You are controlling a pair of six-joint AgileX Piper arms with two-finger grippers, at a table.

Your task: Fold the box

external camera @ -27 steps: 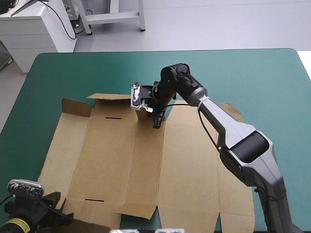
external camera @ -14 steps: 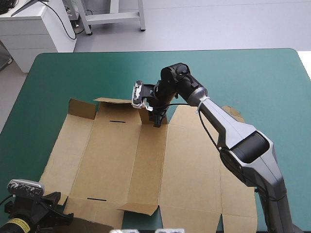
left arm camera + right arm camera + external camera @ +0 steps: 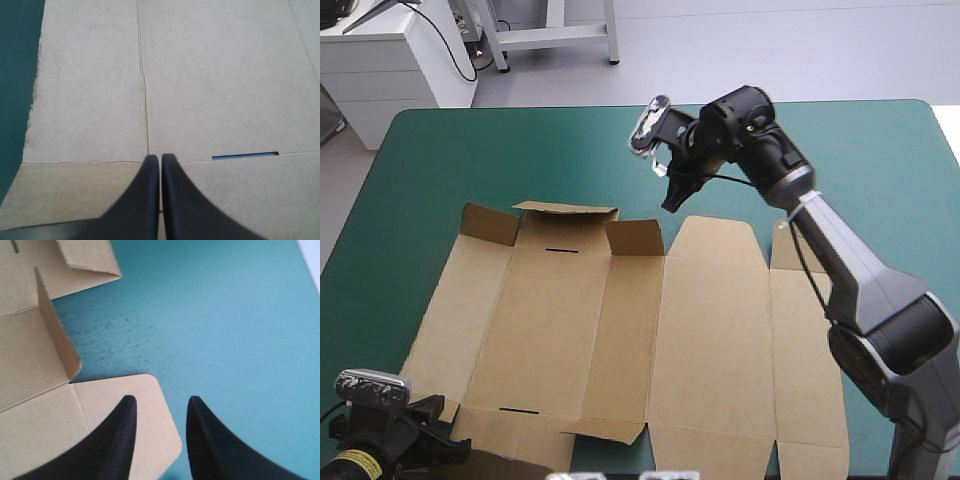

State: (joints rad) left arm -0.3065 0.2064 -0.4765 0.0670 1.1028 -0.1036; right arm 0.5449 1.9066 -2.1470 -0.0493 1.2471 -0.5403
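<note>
The right gripper [image 3: 671, 198] is held open: its two black fingers [image 3: 117, 440] are spread apart and nothing is gripped between them. It is placed in the upper middle of the high view, over the teal-green counter [image 3: 470, 150], just beyond the far edge of the box [image 3: 620, 340]. In the right wrist view, one finger is seen over the corner of a rounded flap [image 3: 715, 240] and the other over bare counter.

The left gripper [image 3: 160, 156] is closed, its fingers pressed together into one pointed arch. It is found at the lower left of the high view, at the box's near left corner. Brown board is seen ahead of it and under it; a fold line runs straight away from the fingertips, and a narrow slot [image 3: 245, 156] is cut just beside them.

The box is laid open and mostly flat across the middle and lower part of the high view — a cut sheet of several panels. Along its far edge three short flaps [image 3: 567, 210] are raised, while the rounded flap and the panels toward the right of the frame are left flat.
</note>
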